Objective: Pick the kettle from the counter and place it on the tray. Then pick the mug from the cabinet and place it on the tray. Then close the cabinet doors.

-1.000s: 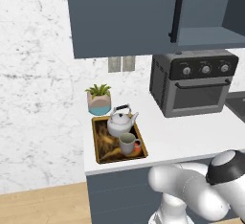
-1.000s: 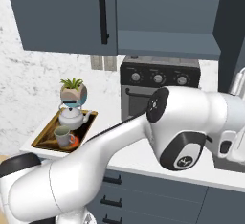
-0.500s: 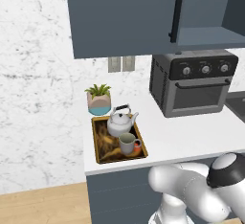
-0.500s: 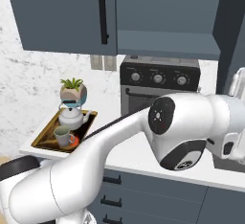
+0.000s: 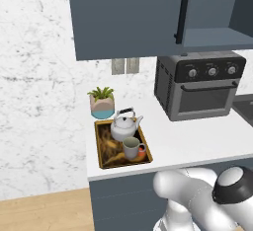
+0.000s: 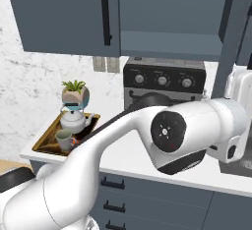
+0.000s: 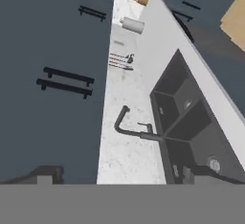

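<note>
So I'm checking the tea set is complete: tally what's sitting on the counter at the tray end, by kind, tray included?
Tray: 1
Kettle: 1
Mug: 1
Potted plant: 1
Toaster oven: 1
Total: 5

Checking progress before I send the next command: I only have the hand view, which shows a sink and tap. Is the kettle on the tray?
Observer: Yes, the kettle sits on the tray, at its back end.
Operator: And the mug?
Observer: The mug stands on the tray too, just in front of the kettle.
Operator: Are the cabinet doors closed?
Observer: Not both. One cabinet door stands swung out, so the shelf inside shows.
</note>
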